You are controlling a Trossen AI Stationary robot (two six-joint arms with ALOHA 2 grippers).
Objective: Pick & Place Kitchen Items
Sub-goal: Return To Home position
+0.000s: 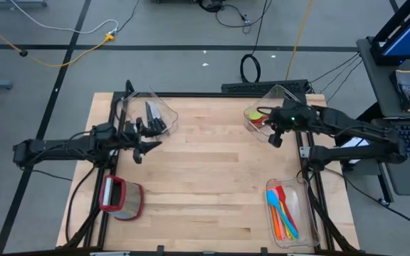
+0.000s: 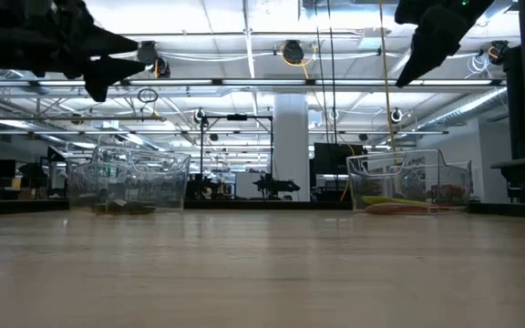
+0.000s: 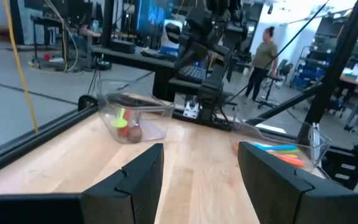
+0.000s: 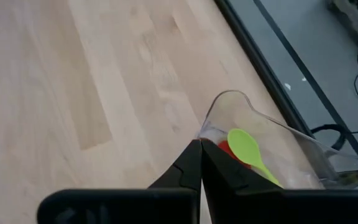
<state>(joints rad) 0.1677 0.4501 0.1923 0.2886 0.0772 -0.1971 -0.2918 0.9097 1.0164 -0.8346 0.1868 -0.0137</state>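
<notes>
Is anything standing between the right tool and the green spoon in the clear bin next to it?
Nothing visible does. The right tool, fingers shut, hangs above the table beside the clear bin. The bin is open at the top, and the green spoon lies uncovered inside it.

The table (image 1: 205, 178) is pale wood grain, the spoon (image 4: 246, 148) lime green, the spatulas (image 1: 282, 210) blue, red and orange, and the container (image 1: 109, 193) clear.
</notes>
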